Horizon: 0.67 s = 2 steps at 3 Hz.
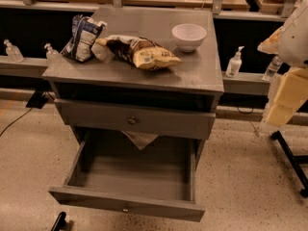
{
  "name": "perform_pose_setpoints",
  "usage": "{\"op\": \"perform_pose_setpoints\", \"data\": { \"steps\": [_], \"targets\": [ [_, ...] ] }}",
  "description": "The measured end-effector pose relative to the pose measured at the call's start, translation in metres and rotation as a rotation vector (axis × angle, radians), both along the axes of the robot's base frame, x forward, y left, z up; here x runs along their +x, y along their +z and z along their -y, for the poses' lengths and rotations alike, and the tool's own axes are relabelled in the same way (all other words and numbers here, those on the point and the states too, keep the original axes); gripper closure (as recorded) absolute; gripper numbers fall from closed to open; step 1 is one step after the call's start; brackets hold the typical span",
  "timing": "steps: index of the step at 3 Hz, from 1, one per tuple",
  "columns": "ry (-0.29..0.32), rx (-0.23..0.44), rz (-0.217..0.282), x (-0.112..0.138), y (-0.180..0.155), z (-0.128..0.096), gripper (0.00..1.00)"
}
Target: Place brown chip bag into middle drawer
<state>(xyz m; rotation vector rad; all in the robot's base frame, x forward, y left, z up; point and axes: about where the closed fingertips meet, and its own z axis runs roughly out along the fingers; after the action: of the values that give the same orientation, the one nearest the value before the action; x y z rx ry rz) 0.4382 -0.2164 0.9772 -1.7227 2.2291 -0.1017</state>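
The brown chip bag (139, 51) lies on its side on the grey cabinet top (192, 71), between a blue-and-white bag (83, 37) and a white bowl (188, 35). The top drawer (159, 121), with a plain grey front and a round knob (131, 121), sticks out only a little from the cabinet. Below it the middle drawer (96, 196) is pulled far out. My gripper (284, 97) is the pale blurred shape on the arm at the right edge, to the right of the cabinet and well away from the bag.
A pale sheet (139, 138) hangs under the top drawer. Pump bottles (234, 61) stand on the ledge behind, on both sides. A black stand leg (291, 160) is on the floor at the right. A workbench runs along the back.
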Motion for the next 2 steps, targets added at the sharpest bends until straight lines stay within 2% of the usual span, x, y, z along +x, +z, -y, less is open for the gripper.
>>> {"op": "perform_pose_setpoints", "data": {
  "steps": [1, 2],
  "targets": [
    [0.0, 0.0, 0.0, 0.0, 0.0, 0.0, 0.0],
    [0.043, -0.05, 0.071, 0.04, 0.019, -0.012, 0.0]
  ]
}}
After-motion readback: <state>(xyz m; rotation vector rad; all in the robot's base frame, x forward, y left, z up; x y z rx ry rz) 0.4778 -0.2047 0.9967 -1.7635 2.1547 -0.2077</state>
